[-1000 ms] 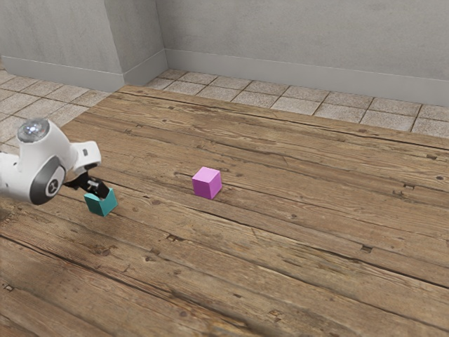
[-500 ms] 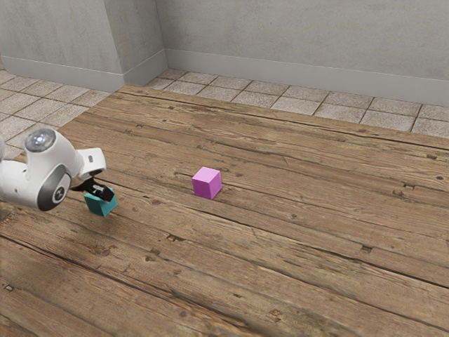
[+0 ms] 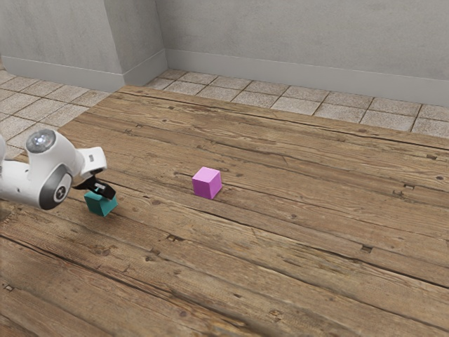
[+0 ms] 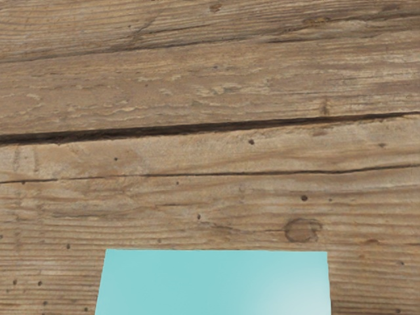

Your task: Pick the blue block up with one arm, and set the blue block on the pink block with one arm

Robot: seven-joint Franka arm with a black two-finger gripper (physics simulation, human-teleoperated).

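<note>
The table [image 3: 280,239] carries two blocks. From the lone block [image 3: 207,182], the second block [image 3: 102,205] lies well apart toward the exterior view's left, slightly nearer the camera, directly under the gripper [image 3: 100,191]. The floor [image 3: 295,98] and the wall [image 3: 302,35] lie behind the lone block.

Blue block [image 3: 104,206]: upper part hidden behind gripper [image 3: 99,189] in exterior view; lower faces visible. Whether block rests on table [image 3: 295,239] or hangs just above it: too small to tell. Arm [image 3: 41,175]: cut off by exterior view's left edge, rear links out of frame. Wrist view: blue block [image 4: 213,282] cut by picture's lower edge, one flat face visible, other sides unseen. Table planks run past every edge.
</note>
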